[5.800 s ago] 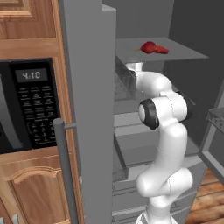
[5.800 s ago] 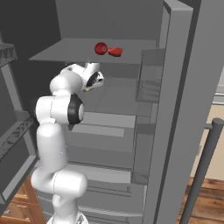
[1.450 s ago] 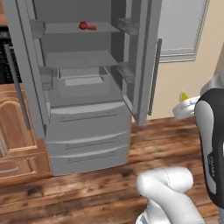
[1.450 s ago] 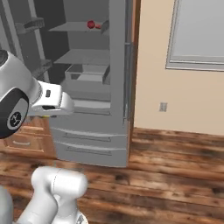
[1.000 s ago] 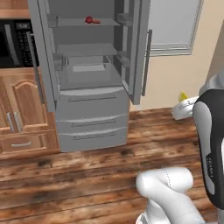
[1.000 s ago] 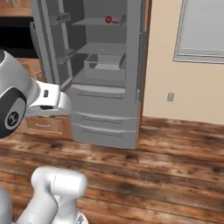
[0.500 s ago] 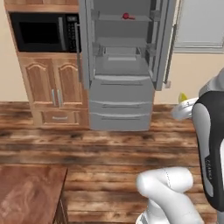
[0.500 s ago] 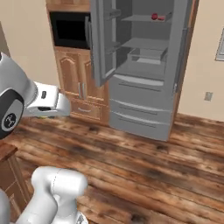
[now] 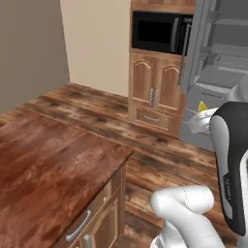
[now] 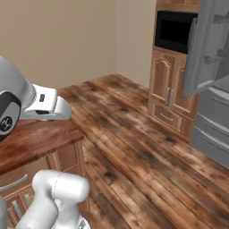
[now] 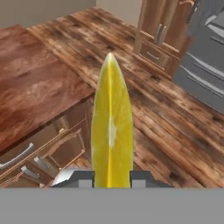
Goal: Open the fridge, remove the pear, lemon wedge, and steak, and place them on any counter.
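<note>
My gripper [image 11: 112, 176] is shut on the lemon wedge [image 11: 112, 131], a bright yellow slice standing upright between the fingers. From the left base camera the wedge's tip [image 9: 202, 105] pokes up above the hand at the right. The glossy reddish-brown counter [image 9: 48, 164] lies to the lower left, its corner [image 11: 35, 87] below and left of the wedge. The grey fridge [image 9: 220, 72] stands at the far right with its door [image 10: 203, 49] swung open and its drawers [image 11: 205, 74] showing. The pear and the steak are out of view.
A black microwave [image 9: 157, 31] sits over light wooden cabinets [image 9: 155, 94] left of the fridge. Wood plank floor [image 10: 134, 147] stretches between the counter and the fridge. Drawers with silver handles [image 11: 19, 155] run under the counter's edge.
The base has swung round, so the whole picture shifted: the fridge slid to the right edge and the counter came into view at the left. The wedge stays held in the gripper.
</note>
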### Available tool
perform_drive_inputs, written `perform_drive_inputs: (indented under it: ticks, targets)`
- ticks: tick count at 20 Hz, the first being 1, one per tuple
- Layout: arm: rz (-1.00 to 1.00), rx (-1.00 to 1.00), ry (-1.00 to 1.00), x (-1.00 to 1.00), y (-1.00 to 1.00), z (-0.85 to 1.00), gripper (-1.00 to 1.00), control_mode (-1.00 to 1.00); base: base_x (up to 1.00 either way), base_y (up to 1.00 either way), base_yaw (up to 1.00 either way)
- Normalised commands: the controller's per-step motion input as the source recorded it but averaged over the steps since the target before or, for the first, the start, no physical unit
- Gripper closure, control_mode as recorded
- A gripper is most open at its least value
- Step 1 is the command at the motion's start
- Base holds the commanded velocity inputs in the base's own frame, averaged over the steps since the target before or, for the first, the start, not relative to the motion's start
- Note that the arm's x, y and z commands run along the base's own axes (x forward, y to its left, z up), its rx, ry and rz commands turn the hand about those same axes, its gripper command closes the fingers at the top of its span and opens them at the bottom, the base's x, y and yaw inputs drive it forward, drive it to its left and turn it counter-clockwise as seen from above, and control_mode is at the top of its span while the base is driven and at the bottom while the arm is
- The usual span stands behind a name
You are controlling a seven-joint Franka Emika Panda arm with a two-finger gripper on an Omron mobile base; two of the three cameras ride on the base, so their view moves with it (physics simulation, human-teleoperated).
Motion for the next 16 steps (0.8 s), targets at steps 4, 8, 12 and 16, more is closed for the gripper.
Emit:
perform_drive_inputs:
  ticks: [4, 8, 12, 16]
  targets:
    - [0.0, 0.0, 0.0, 0.0, 0.0, 0.0, 1.0, 1.0, -0.01, 0.24, 0.69]
    - [0.0, 0.0, 0.0, 0.0, 0.0, 0.0, 1.0, 1.0, 0.13, 0.01, 0.22]
    - [0.2, -0.01, 0.21, 0.3, 0.25, -0.53, 1.0, -1.0, 0.0, 0.0, 0.0]
    - [0.25, -0.07, 0.17, 0.34, 0.86, -0.86, 1.0, -1.0, 0.0, 0.0, 0.0]
